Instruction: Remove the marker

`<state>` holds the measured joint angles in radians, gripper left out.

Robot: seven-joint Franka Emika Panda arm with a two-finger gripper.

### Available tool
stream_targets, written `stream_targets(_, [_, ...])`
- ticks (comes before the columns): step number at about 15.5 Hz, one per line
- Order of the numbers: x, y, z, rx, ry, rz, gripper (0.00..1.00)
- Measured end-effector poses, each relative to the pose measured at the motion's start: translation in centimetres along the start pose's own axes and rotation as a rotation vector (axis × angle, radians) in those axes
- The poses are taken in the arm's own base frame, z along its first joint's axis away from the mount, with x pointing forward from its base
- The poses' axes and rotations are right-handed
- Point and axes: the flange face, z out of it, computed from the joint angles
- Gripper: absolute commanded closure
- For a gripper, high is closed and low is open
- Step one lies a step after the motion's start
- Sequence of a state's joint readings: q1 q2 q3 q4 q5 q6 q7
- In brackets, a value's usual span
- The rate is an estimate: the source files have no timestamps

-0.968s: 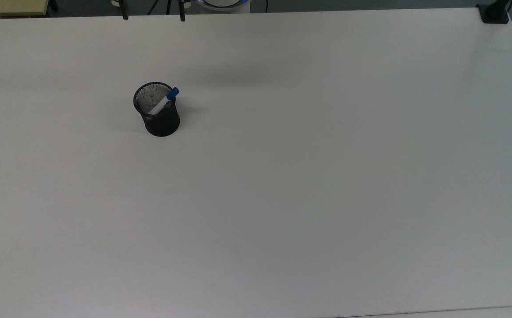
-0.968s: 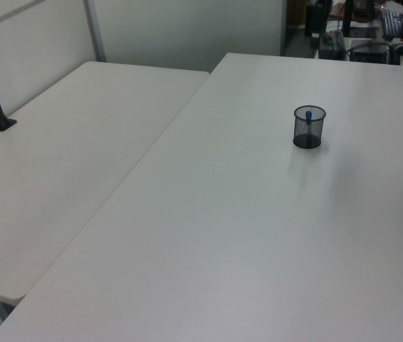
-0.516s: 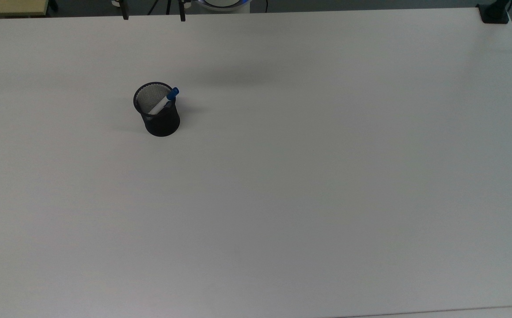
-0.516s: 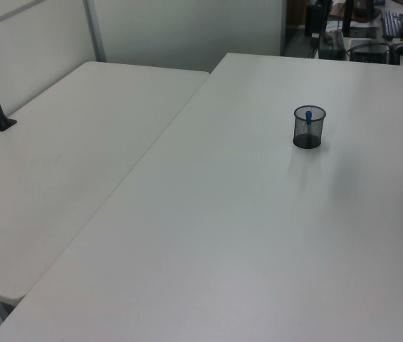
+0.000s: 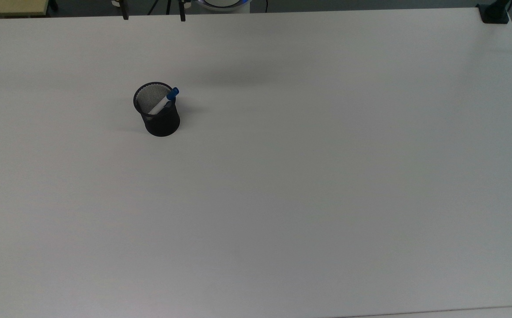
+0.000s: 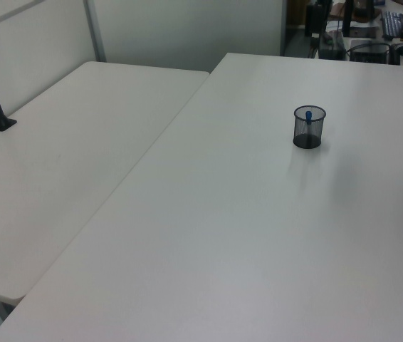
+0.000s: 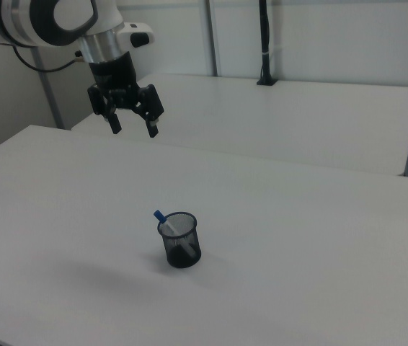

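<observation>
The marker is sitting inside a black mesh cup on the white counter, leaning so that its blue cap is poking over the rim at about 2 o'clock in the top view and at about 10 o'clock in the right view. In the right view the claw is hanging in the air well apart from the cup, toward 11 o'clock from it, with its two fingers spread wide and pointing down, gripping nothing.

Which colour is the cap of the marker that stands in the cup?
Blue. The marker has a white barrel; the top view shows it best.
</observation>
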<state>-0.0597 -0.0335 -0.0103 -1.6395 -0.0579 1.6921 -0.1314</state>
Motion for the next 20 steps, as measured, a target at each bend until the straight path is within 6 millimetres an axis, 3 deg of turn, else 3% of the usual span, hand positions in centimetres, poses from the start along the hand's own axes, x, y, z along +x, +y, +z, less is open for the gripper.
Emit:
stream_targets(7, [0.0, -0.1, 0.1, 0.000, -0.002, -0.014, 0.00])
stream_targets(13, [-0.7, -0.1, 1.8, 0.002, -0.084, -0.269, 0.00])
stream_targets(15, [-1.2, 0.0, 3.9, 0.000, -0.141, -0.305, 0.00])
stream_targets(20, [-0.6, -0.3, 11.7, -0.042, -0.130, -0.356, 0.00])
